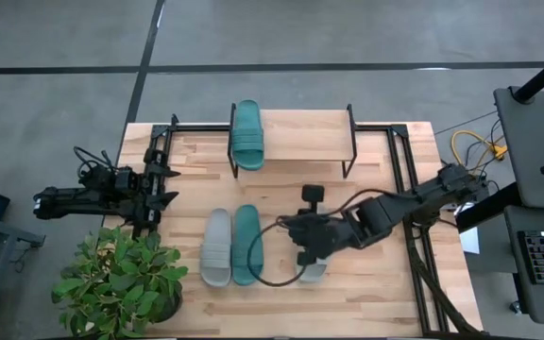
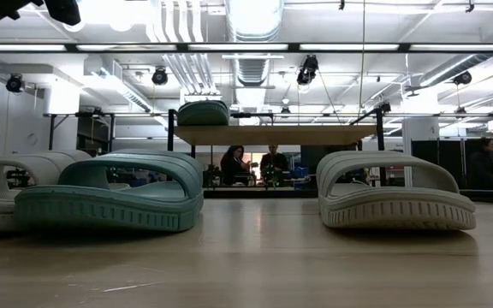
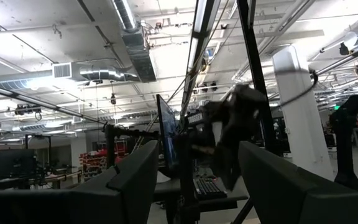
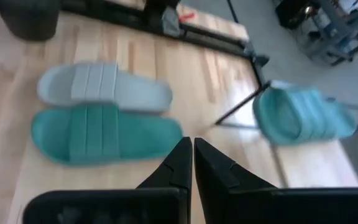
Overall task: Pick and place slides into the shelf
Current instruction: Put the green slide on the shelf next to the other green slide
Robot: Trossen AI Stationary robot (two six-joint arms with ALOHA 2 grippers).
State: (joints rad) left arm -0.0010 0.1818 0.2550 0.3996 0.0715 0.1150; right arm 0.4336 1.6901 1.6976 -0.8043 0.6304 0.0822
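One teal slide (image 1: 246, 135) lies on the shelf (image 1: 300, 132) at the table's far side, toward the shelf's left end. A grey slide (image 1: 217, 247) and a teal slide (image 1: 246, 244) lie side by side on the table, soles down. Another grey slide (image 1: 314, 272) shows partly beneath my right arm. My right gripper (image 1: 286, 229) hangs shut above the table, just right of the teal slide (image 4: 101, 134), with nothing between its fingers (image 4: 179, 163). My left gripper (image 1: 166, 179) waits open at the table's left edge, pointing up into the room (image 3: 197, 162).
A potted plant (image 1: 121, 279) stands at the near left corner. Black rails (image 1: 399, 179) run along the table's right side and far edge. A black cable (image 1: 263, 274) loops over the table near the slides. The shelf's right part (image 1: 310, 142) is bare wood.
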